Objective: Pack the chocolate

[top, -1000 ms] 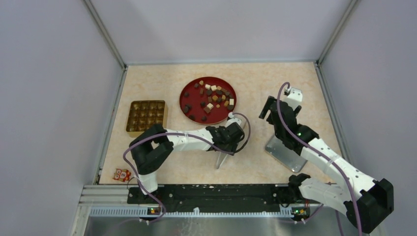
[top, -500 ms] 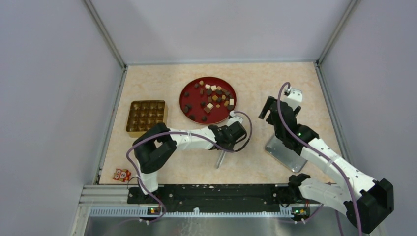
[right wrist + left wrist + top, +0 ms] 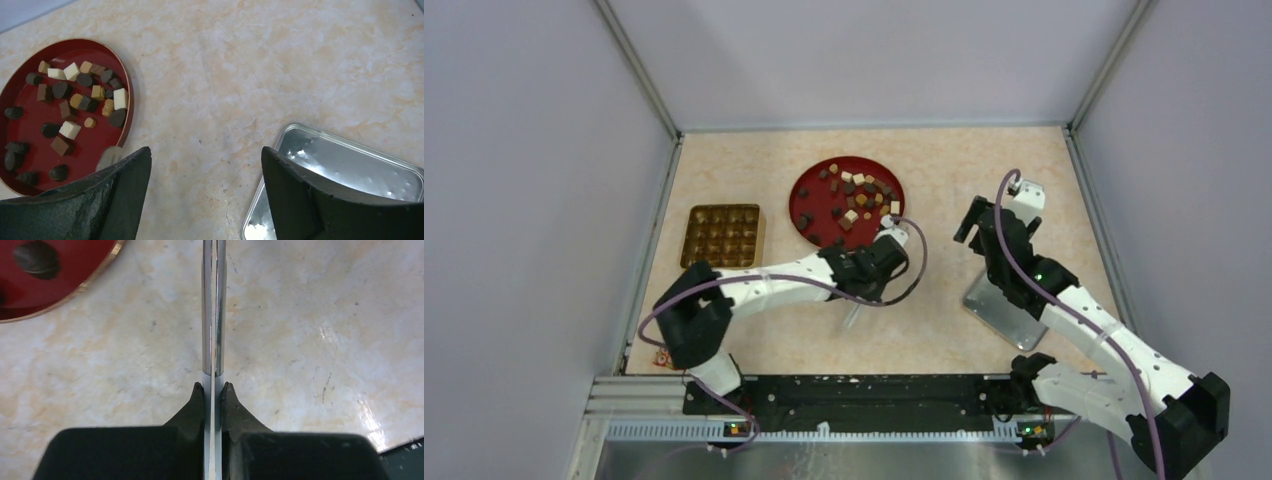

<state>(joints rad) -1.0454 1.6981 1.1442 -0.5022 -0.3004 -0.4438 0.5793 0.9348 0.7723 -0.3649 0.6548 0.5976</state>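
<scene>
Nothing packed yet, I'd say: chocolate [image 3: 854, 200] all on red plate [image 3: 796, 200], gold tray [image 3: 725, 208] left of plate looks empty. Left gripper [image 3: 212, 387] clamped on metal tongs [image 3: 213, 315] just below plate. Right gripper [image 3: 205, 155] gapes wide, empty, right of plate.

Looking like a robotics lab cell: being boxed in by plain grey panels [image 3: 534, 200], carrying robot arms [image 3: 769, 283] on a base rail [image 3: 854, 392].
</scene>
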